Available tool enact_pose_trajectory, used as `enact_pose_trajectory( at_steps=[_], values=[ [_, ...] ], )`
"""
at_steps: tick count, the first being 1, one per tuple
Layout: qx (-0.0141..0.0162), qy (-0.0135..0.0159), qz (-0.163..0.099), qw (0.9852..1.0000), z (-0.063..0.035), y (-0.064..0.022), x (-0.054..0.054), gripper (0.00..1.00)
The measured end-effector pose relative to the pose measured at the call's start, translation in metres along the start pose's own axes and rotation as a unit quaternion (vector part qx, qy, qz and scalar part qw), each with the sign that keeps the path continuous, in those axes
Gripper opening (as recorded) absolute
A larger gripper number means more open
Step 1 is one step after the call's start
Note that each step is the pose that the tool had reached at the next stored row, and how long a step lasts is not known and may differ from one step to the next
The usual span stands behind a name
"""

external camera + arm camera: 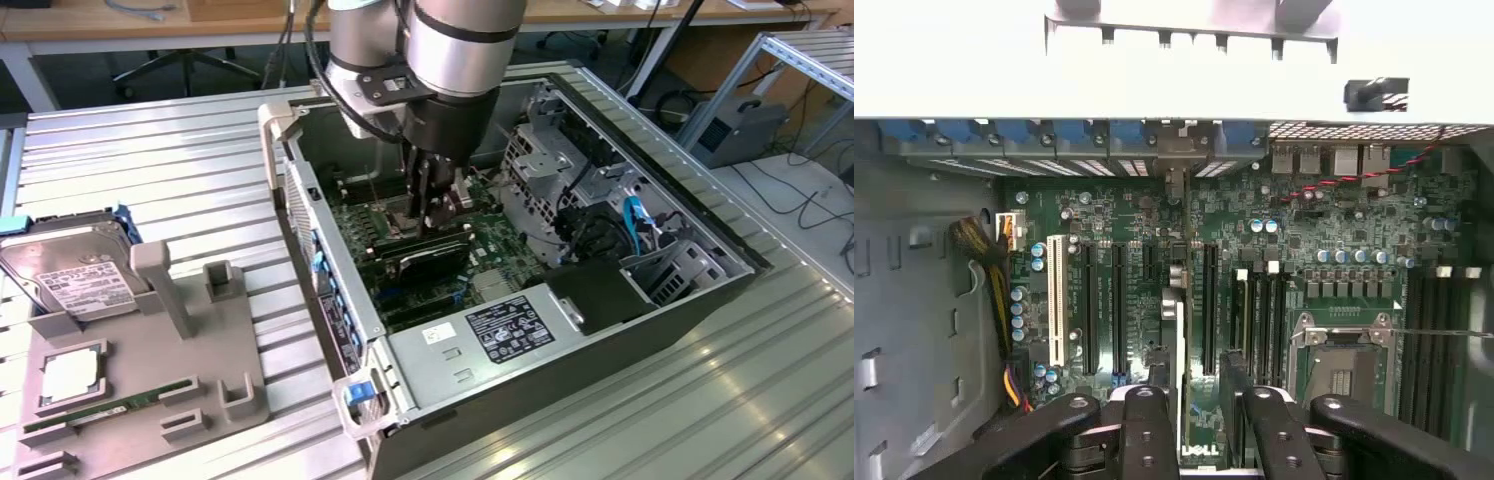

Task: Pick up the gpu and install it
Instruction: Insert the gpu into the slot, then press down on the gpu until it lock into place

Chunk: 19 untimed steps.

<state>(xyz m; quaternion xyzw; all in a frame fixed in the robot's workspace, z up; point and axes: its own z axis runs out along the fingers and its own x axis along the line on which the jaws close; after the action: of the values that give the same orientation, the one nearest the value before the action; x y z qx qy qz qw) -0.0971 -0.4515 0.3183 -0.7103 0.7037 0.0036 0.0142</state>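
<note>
Black fingers [1154, 430] of my tool [1199, 425] fill the closest part of the wrist view, one on each side of the gpu [1174, 320], which I see edge-on as a thin pale-and-dark blade running straight away from me toward the row of blue slot latches [1084, 132] at the case's rear wall; from the exterior view the tool [438, 205] hangs down inside the open computer case [534, 330], directly above the gpu [427, 262], which stands on edge over the green motherboard [367, 225], its long axis running across the board from the rear wall on the exterior view's left toward the drive cage [547, 160] side; the card appears to sit in or right over its long black slot [1209, 300], though I cannot tell whether it is fully seated; the fingers flank the card closely, and whether they grip it or stand just released I cannot tell; so the card lies right below and between the fingers, in line with them; out on the worktop [160, 160], well apart on the exterior view's left, the grey parts tray [200, 370] carries the hard drive [67, 275] and the RAM stick [107, 412].
</note>
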Motion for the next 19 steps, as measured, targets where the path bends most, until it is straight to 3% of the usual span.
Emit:
enact_pose_trajectory(
  at_steps=[1,15,16,18,19],
  values=[
    [0.0001,-0.0001,0.0,1.0,-0.0156,-0.0004,-0.0017,0.34],
    [0.0001,-0.0001,0.0,1.0,-0.0162,-0.0004,-0.0019,0.34],
    [0.0,-0.0001,0.0,1.0,-0.0162,-0.0004,-0.0019,0.25],
    [0.0001,-0.0001,0.0,1.0,-0.0162,-0.0004,-0.0019,0.25],
    [0.0,-0.0001,0.0,1.0,-0.0162,-0.0004,-0.0019,0.13]
  ],
)
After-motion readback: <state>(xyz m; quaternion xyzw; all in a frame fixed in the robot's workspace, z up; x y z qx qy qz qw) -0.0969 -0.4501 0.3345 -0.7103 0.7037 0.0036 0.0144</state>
